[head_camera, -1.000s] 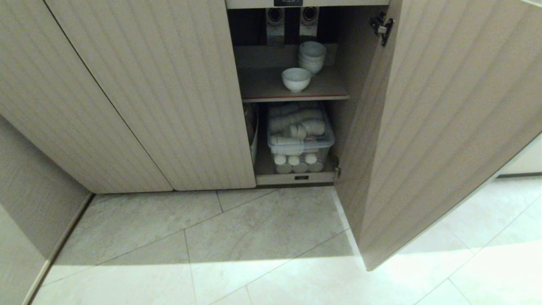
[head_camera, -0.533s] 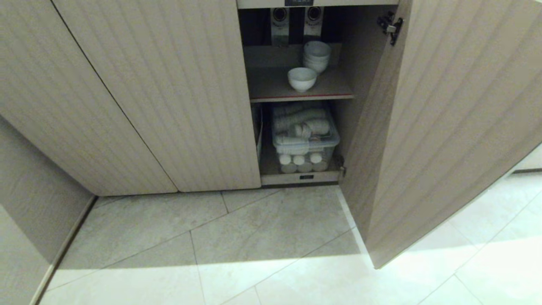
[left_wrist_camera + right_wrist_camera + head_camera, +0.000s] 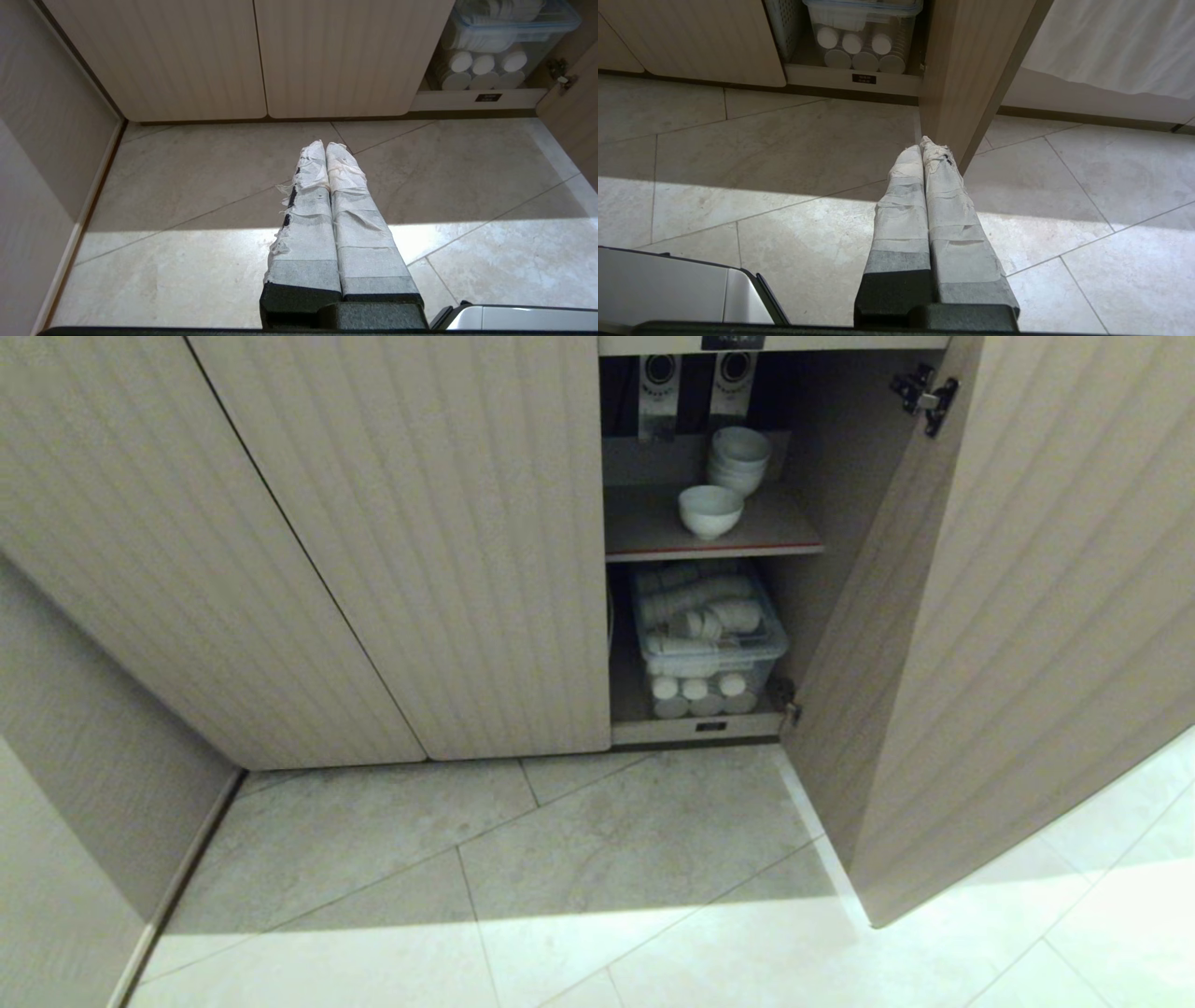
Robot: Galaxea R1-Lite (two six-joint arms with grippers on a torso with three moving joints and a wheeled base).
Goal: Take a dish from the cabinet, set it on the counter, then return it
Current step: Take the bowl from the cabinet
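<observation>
The cabinet (image 3: pixel 420 541) with ribbed beige doors fills the head view, its right door (image 3: pixel 1027 616) swung open. A single white dish (image 3: pixel 709 511), a small bowl, stands on the brown shelf (image 3: pixel 644 527); a stack of white bowls (image 3: pixel 738 459) stands behind it. The counter is out of view. Neither arm shows in the head view. My left gripper (image 3: pixel 325 145) hangs shut and empty above the floor before the closed doors. Equally shut and empty, my right gripper (image 3: pixel 921 143) hangs above the floor close to the open door's lower edge (image 3: pixel 971 93).
A clear lidded plastic box (image 3: pixel 708 635) of white cups and rolls fills the lower compartment. A wall (image 3: pixel 56 784) closes the space at the left. Pale floor tiles (image 3: pixel 597 859) lie before the cabinet. Part of my white base (image 3: pixel 668 289) shows by the right gripper.
The whole head view has shifted to the right, so the camera has moved or turned leftward; the dishes and the door keep their places relative to the cabinet.
</observation>
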